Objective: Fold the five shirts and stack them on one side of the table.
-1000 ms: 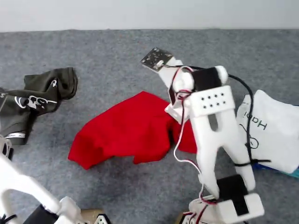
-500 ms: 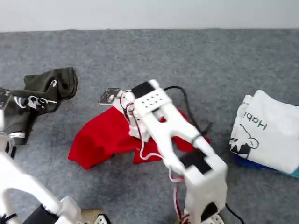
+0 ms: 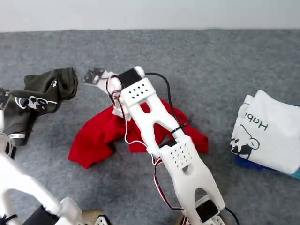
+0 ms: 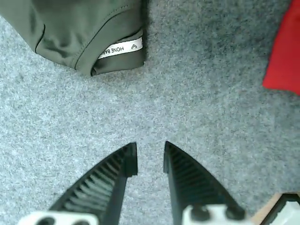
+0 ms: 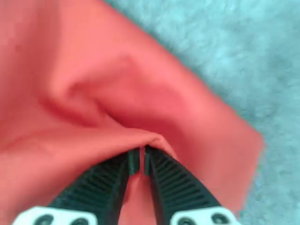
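A crumpled red shirt [image 3: 93, 140] lies in the middle of the grey table. My right gripper [image 5: 139, 158] is shut on a fold of the red shirt [image 5: 93, 93]; in the high view the right gripper [image 3: 118, 110] is at the shirt's far edge, its fingers hidden under the arm. A dark green shirt [image 3: 42, 93] lies bunched at the left. My left gripper [image 4: 150, 157] hovers open over bare carpet, just short of the green shirt's [image 4: 79, 33] collar label, with the red shirt's [image 4: 286, 56] edge off to one side.
A folded white shirt [image 3: 272, 131] with black print rests on a blue one [image 3: 248, 163] at the right edge. The right arm stretches across the table's middle. The left arm [image 3: 18, 183] stands at the near left corner. Bare carpet runs along the far side.
The right arm has swung from the red shirt's right side across to its far left, and the shirt still spreads over roughly the same area. The left arm has stayed put.
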Robot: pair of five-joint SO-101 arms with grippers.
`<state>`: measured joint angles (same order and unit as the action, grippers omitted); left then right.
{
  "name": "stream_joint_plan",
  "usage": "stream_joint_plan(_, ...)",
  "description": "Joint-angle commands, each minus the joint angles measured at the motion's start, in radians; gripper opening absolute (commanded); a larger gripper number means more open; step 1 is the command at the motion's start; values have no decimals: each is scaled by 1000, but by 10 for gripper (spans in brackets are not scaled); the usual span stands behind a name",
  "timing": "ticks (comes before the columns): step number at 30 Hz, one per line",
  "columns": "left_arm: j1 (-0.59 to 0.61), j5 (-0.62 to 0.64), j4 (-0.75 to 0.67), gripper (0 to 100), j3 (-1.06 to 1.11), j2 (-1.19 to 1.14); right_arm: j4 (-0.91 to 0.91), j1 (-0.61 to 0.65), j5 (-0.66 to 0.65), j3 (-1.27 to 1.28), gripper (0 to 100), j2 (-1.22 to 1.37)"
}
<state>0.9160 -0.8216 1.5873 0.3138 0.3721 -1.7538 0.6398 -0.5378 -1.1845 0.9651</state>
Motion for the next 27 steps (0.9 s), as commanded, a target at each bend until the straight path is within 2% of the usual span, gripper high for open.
stream_joint_plan(1,-9,-2,-14,104,-39,29,-47,-19,35,-61,37,-65)
stream_joint_plan(9,-9,-2,-14,104,-39,29,-47,-19,52,379,37,-426)
stream_joint_plan(15,-9,-2,-17,104,-38,28,-44,-5,227,635,46,-650)
stream_joint_plan(21,-9,-2,-17,104,-38,28,-41,113,457,776,224,-682)
stream_joint_plan(27,-3,-2,-17,104,-38,28,-39,228,543,784,249,-582)
